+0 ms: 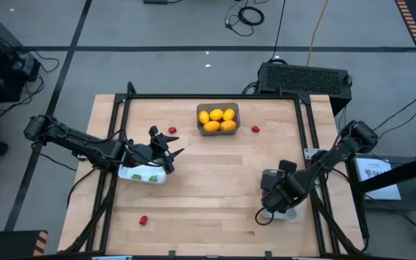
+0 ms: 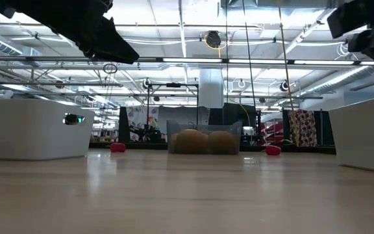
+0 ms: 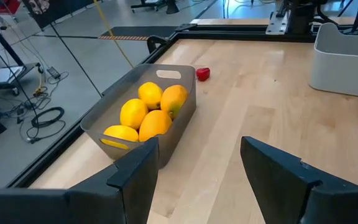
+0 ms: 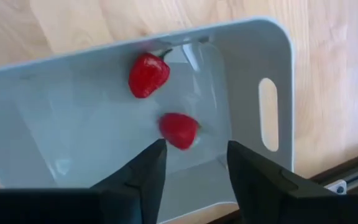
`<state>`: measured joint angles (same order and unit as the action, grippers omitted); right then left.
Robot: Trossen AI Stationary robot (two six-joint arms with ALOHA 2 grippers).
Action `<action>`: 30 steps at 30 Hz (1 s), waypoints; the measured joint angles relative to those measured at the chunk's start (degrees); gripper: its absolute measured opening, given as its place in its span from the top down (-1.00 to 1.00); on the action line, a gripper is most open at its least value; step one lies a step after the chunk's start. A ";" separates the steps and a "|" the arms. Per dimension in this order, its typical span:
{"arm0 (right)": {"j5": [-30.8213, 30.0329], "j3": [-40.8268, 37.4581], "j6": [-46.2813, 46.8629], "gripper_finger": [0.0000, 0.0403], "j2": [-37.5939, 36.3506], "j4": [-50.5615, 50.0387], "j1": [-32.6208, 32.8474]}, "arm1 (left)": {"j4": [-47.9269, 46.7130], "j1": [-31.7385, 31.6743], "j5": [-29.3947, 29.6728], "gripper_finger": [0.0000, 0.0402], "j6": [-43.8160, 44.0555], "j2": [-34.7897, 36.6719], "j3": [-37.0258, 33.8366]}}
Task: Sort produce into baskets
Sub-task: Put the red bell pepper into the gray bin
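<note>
At the left of the high view, the left gripper [image 1: 166,153] hangs over the table just beside a pale white rectangular basket [image 1: 141,174] that holds small green pieces [image 1: 153,178]; its two dark fingers [image 3: 135,177] stand apart, released, holding nothing. Low in the frame, a small red piece [image 1: 144,219] lies alone on the light wooden table [image 1: 208,180], and another red piece [image 1: 172,130] sits higher up, near the centre. At top centre, a dark grey translucent basket [image 1: 218,118] holds yellow and orange rounded fruits [image 1: 217,120]; in the left wrist view the same fruits [image 3: 145,115] fill it. Just right of it lies a third red piece [image 1: 256,129]. In the lower right, the right gripper [image 1: 273,201] hovers over a second pale basket [image 4: 253,50], its fingers [image 4: 140,174] spread and empty, above two red strawberry-like pieces [image 4: 148,73] lying inside.
</note>
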<state>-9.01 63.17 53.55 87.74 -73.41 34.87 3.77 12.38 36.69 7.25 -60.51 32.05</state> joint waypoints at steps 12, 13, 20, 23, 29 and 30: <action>-2.46 7.96 -0.85 0.09 0.00 2.25 0.00 | -0.02 0.01 -0.03 -0.17 0.02 0.00 0.00; -4.28 8.41 -1.70 0.09 0.00 4.11 0.00 | -0.02 0.01 -0.04 -0.17 0.02 0.00 0.00; -15.11 7.92 -21.95 0.09 0.50 32.17 -0.49 | -0.01 0.01 -5.27 -0.17 0.04 0.00 0.00; -14.74 6.71 -34.24 0.09 1.99 46.88 -1.33 | -0.21 0.02 -5.29 -0.17 0.04 0.00 -0.02; -14.64 6.32 -55.77 0.09 9.75 68.81 -4.18 | -5.83 0.02 -5.33 -0.17 5.20 0.00 -0.02; -14.45 6.28 -58.58 0.09 11.63 72.19 -4.91 | -7.37 0.02 -5.33 -0.17 6.40 0.00 -0.02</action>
<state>-23.46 69.45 -5.03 99.38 -1.22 29.97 -3.60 12.40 31.36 13.64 -60.51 32.03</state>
